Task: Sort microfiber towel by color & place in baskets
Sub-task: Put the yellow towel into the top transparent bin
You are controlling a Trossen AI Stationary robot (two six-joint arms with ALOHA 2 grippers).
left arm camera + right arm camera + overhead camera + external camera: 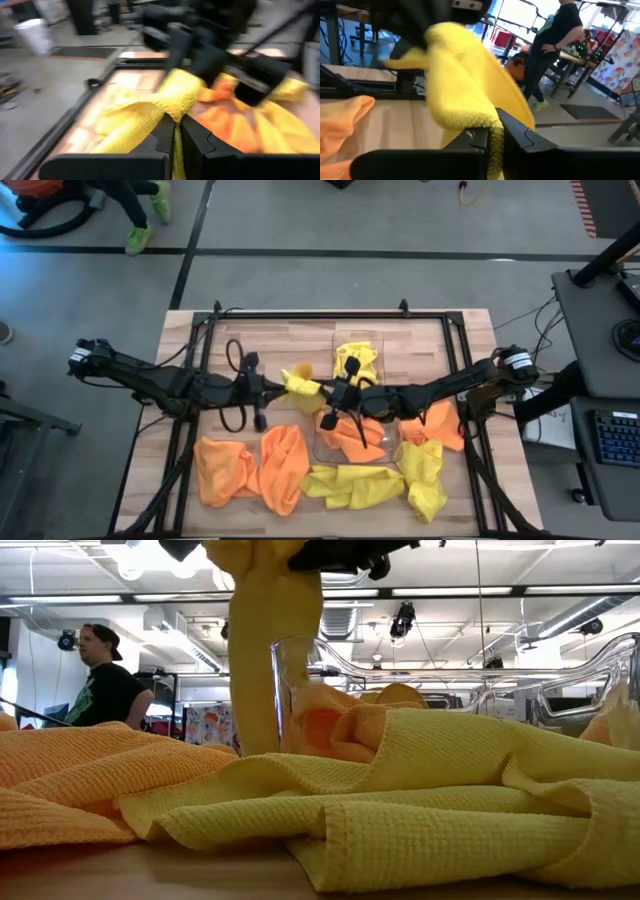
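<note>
Both grippers' jaws are clamped on one yellow towel [301, 387] at frame centre: left gripper [281, 388] pinching one end, right gripper [334, 393] the other, the cloth strung between them. It looks light, limp and grippy; a pinch at an edge or corner should suffice. Waffle-weave yellow and orange cloths lie crumpled along the lower frame; two clear baskets [345, 338] sit centre-right, with yellow cloth in the upper, orange in the lower.

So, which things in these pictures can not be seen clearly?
- High view: the near basket, its contents partly covered by the right hand and arm.
- Low view: both hands cut off at the top edge; only the hanging yellow towel and part of the right gripper show.
- Left wrist view: the orange towels blurred by motion.
</note>
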